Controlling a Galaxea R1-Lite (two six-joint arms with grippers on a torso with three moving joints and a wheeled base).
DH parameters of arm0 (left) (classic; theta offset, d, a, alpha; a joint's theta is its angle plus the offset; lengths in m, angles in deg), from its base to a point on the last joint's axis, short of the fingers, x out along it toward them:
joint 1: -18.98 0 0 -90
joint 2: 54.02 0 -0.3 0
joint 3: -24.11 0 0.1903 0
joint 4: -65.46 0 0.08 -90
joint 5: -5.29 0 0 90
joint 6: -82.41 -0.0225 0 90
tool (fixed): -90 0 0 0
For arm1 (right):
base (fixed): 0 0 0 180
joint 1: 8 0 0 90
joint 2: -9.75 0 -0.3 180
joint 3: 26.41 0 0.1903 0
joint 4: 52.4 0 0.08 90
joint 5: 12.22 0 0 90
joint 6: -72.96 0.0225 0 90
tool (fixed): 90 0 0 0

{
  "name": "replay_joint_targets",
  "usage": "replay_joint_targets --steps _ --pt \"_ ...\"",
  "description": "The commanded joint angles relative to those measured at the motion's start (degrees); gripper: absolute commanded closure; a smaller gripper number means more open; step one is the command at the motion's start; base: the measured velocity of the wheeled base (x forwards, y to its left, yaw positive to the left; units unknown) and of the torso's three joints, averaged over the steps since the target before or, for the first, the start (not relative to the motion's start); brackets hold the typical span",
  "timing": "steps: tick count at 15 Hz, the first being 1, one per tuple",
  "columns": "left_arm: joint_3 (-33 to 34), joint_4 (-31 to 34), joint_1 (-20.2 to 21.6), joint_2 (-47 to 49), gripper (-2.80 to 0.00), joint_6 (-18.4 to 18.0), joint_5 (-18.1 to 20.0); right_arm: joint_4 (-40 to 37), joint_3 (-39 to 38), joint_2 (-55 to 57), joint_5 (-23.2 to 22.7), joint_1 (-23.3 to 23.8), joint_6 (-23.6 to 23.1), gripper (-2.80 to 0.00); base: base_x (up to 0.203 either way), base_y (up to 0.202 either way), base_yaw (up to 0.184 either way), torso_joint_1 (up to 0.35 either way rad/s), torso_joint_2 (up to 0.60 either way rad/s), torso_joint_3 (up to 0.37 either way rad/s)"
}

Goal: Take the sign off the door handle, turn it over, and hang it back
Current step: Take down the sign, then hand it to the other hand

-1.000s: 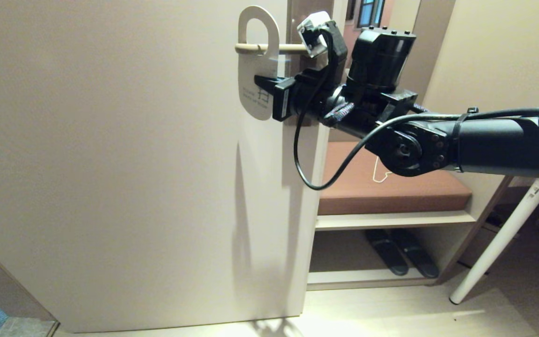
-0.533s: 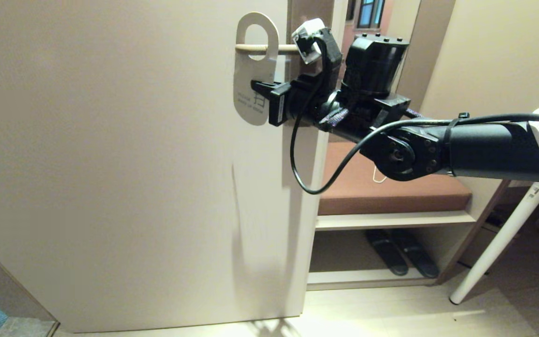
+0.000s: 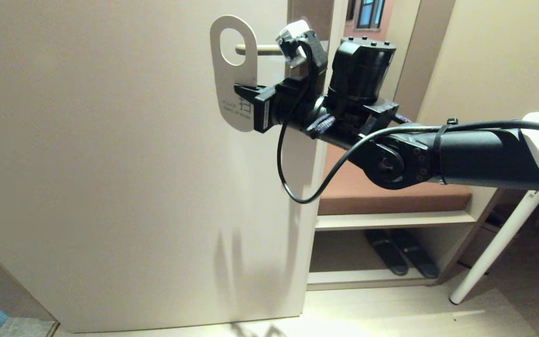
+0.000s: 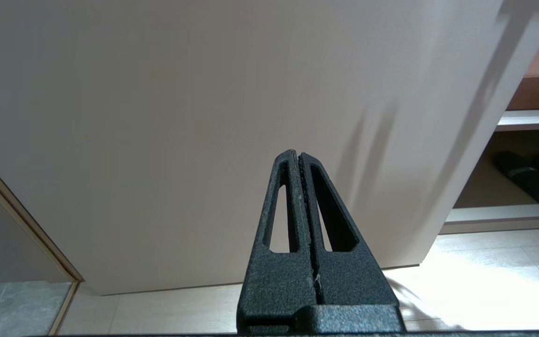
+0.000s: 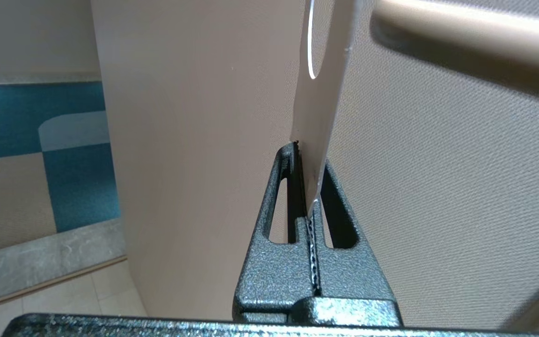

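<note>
The sign (image 3: 225, 79) shows its white face with small dark print and an oval hole near the top. My right gripper (image 3: 240, 90) is shut on the card's right edge, below the hole. In the right wrist view the sign (image 5: 321, 93) stands edge-on between the fingers, just clear of the free end of the door handle (image 5: 461, 28). The cream handle bar (image 3: 262, 48) sticks out level from the door, partly hidden by my wrist. My left gripper (image 4: 299, 153) is shut and empty, parked low, facing the door.
The beige door (image 3: 110, 164) fills the left side, its edge near the middle. Beyond it stand a bench with a brown cushion (image 3: 391, 199), dark slippers (image 3: 400, 257) underneath, and a white table leg (image 3: 498, 243) at the right.
My right gripper has drawn the sign leftward along the handle; the hole has slid off the bar's free end. The left arm has kept still.
</note>
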Motion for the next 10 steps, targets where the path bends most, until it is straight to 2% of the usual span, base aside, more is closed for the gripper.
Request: replay_joint_targets --steps 1,6,10 --pt "0.0 0.0 0.0 0.0 0.00 0.0 -0.1 0.4 -0.6 0.1 -0.4 -0.3 0.2 0.00 0.000 0.000 0.000 0.000 0.00 0.000" --pt "0.0 0.0 0.0 0.0 0.00 0.0 -0.1 0.3 -8.6 -5.3 -7.8 -0.3 0.8 0.00 0.000 0.000 0.000 0.000 0.00 0.000" --pt "0.0 0.0 0.0 0.0 0.00 0.0 -0.1 0.3 -18.4 -12.3 -8.7 -0.2 0.8 0.00 0.000 0.000 0.000 0.000 0.00 0.000"
